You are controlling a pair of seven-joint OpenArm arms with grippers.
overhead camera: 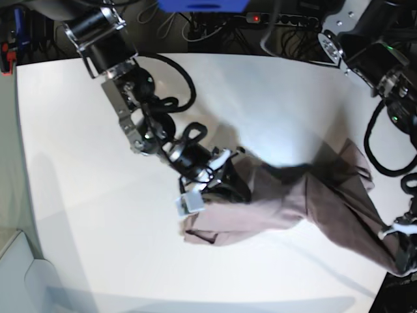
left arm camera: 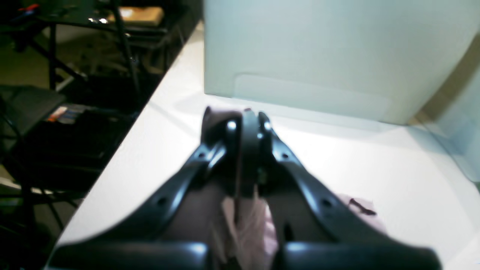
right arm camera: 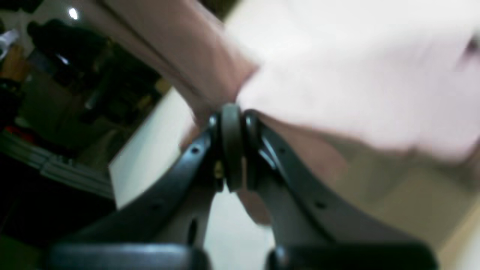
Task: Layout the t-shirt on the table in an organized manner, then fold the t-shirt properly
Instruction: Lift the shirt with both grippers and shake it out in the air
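A dusty mauve t-shirt [overhead camera: 293,208] lies bunched and stretched across the right half of a large white surface [overhead camera: 98,163], not yet flat. In the overhead view, the right gripper [overhead camera: 225,186] sits near the middle of the surface, clamped on one end of the shirt. The left gripper [overhead camera: 402,251], at the far right edge, is pinched tight on the other end, which rises off the surface toward it. Both wrist views confirm fabric pinched between closed jaws, though the right wrist view is blurred. The cloth between the two grippers sags in heavy folds. To spread it well, the arms would likely need to draw apart evenly, keeping the fabric lightly taut and low, so it settles without twisting or sliding over the edge.
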